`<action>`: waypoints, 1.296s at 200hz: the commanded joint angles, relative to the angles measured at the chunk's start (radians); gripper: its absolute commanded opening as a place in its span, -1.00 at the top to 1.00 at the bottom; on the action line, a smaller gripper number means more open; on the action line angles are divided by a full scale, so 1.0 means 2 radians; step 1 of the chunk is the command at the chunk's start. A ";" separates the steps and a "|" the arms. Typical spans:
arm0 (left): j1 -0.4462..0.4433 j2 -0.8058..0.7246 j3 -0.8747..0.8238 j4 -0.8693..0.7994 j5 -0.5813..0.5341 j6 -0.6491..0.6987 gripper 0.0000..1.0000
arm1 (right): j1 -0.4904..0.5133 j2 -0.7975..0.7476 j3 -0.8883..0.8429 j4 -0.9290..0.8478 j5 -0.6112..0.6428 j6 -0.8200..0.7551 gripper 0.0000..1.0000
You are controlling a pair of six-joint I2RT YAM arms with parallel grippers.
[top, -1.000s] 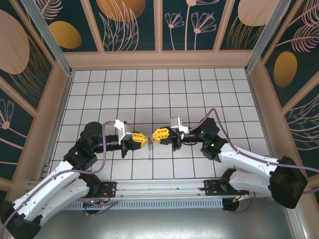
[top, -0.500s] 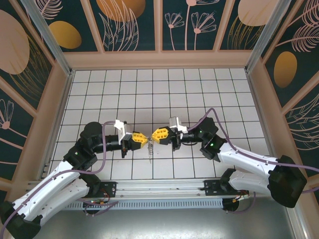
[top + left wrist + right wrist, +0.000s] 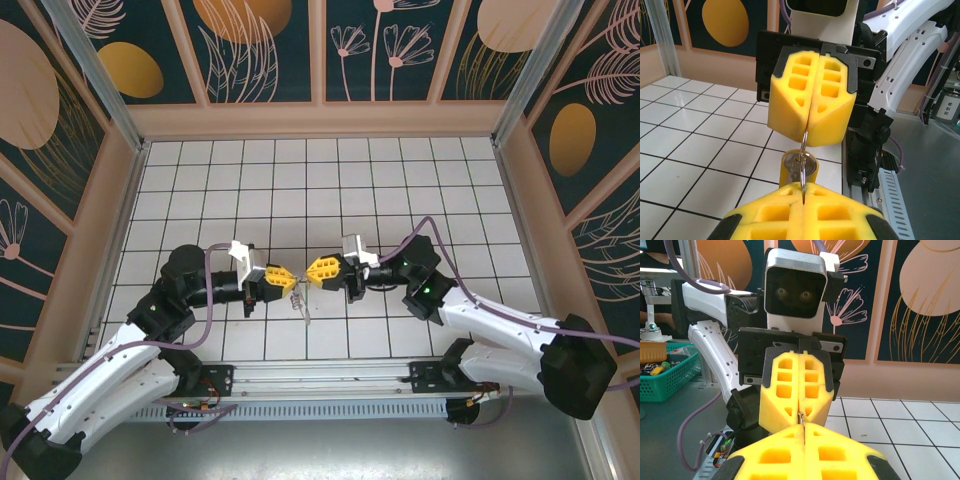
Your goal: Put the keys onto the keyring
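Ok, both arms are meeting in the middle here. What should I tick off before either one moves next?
1. Left gripper shut on the keyring: ok.
2. Right gripper shut on the same keyring from the opposite side: ok.
3. Key hanging at the keyring, between the two grippers: ok.
4. Key fully threaded onto the keyring: cannot tell; the wire crosses its head, but the hole is hidden.
5. Grippers apart, not touching each other: ok.
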 commanded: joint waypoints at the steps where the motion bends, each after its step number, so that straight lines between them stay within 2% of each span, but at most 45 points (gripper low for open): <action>1: 0.002 -0.006 0.017 0.009 0.002 0.012 1.00 | -0.004 -0.010 0.013 0.023 -0.013 0.009 1.00; 259: 0.002 -0.005 0.019 0.012 0.001 0.011 1.00 | -0.005 0.021 0.028 0.024 -0.040 0.018 1.00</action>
